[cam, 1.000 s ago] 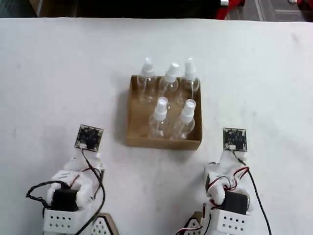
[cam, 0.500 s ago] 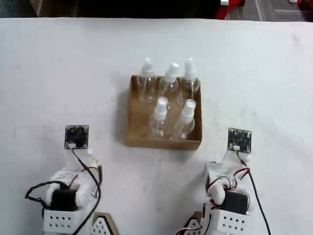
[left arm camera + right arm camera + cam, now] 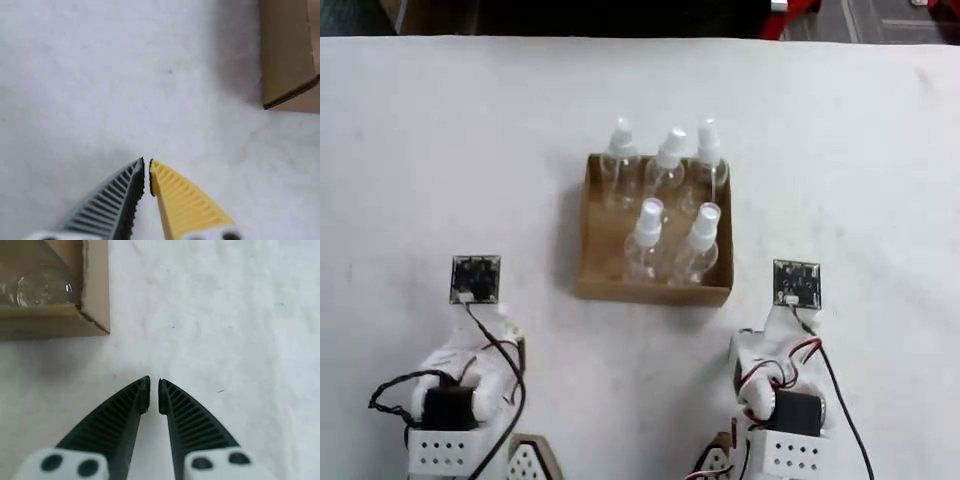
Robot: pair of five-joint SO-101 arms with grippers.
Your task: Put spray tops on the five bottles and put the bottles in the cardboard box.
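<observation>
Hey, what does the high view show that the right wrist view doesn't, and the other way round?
High view: all five bottles standing in the cardboard box, each with a spray top, and both arms near the front edge, one on either side of the box. Right wrist view: the right hand up close, slightly open and empty over the table. Shared: the box's near corner, one clear bottle inside it, and the white table.
</observation>
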